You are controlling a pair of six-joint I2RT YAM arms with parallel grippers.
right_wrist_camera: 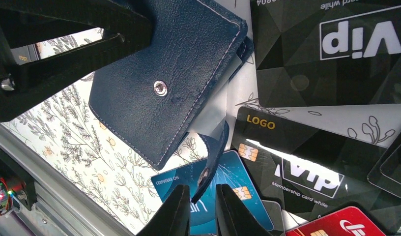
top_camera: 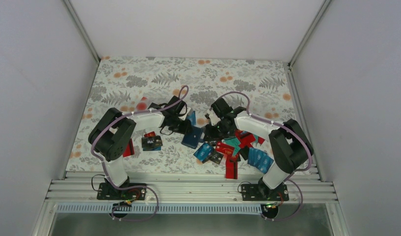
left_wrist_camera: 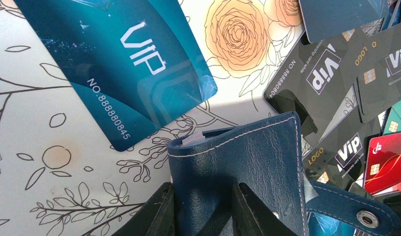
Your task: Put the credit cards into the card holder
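The card holder (left_wrist_camera: 247,167), a dark navy wallet with white stitching, is raised just off the table mat and my left gripper (left_wrist_camera: 204,189) is shut on its folded edge. In the top view the card holder (top_camera: 192,136) sits between the two arms. Its snap strap (right_wrist_camera: 213,152) hangs down with its tip between the fingers of my right gripper (right_wrist_camera: 203,189). Those fingers stand narrowly open, with a thin gap on each side of the strap. Credit cards lie around: a teal VIP card (left_wrist_camera: 125,64), black ones (right_wrist_camera: 331,49), a blue chip card (right_wrist_camera: 228,182) and a red one (right_wrist_camera: 336,223).
Most of the cards (top_camera: 238,147) are piled in front of the right arm, with blue ones (top_camera: 260,160) near its base. Another small group (top_camera: 152,142) lies by the left arm. The metal rail (right_wrist_camera: 41,182) borders the near edge of the floral mat, and white walls enclose it.
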